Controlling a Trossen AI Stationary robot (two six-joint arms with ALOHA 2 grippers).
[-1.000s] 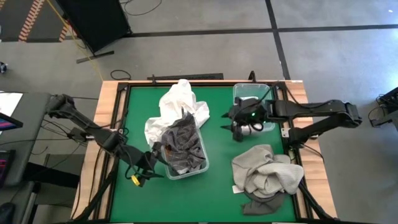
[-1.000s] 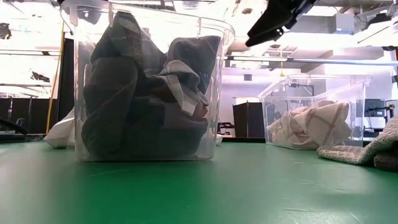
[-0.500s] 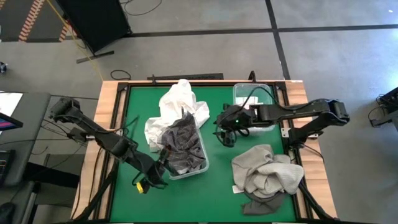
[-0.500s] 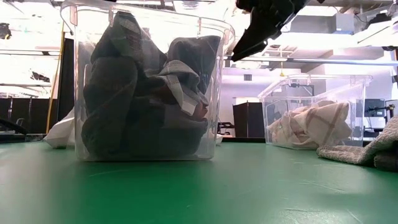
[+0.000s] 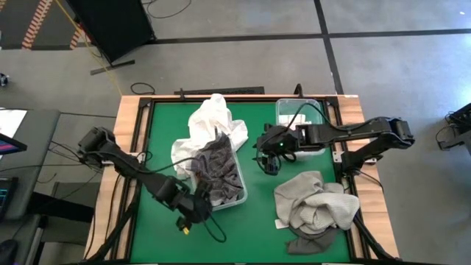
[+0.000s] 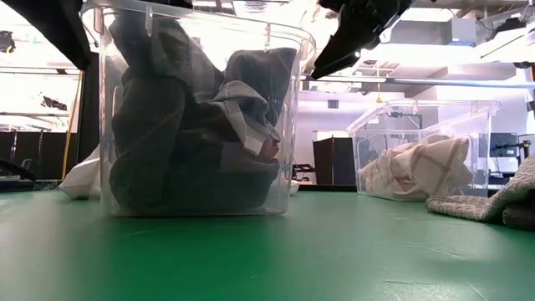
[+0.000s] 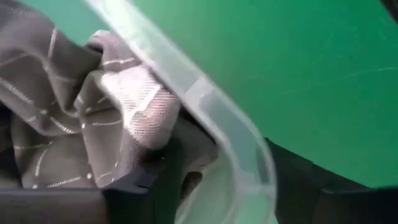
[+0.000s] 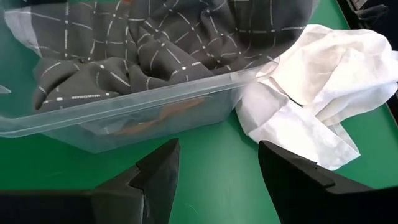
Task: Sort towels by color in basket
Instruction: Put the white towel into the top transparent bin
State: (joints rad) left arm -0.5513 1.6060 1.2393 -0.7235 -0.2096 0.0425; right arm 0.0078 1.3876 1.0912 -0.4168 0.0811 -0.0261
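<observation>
A clear bin at the table's middle holds dark grey towels with thin light checks. My left gripper is at the bin's near-left corner, tipped steeply down and open. One of its fingers is inside the bin and the other outside. A white towel lies crumpled behind the bin. Grey and beige towels are heaped at the near right. My right gripper hangs open above the table, right of the bin, with nothing between its fingers. My left gripper straddles the bin's rim at the near-left corner, coming from above on a slant. The inner finger lies close under a fold of the dark checked towel. I cannot tell whether either finger touches the wall or the cloth.
A second clear bin at the far right holds a white towel with red checks. Bare green table lies along the near edge and between the two bins. Through the middle bin's wall an orange piece of cloth shows under the dark cloth.
My left gripper has gone toward the table's right along the near side and tipped further down, arriving over the middle bin's near-left corner. My right gripper has moved left from the far-right bin toward the middle bin, then held still.
</observation>
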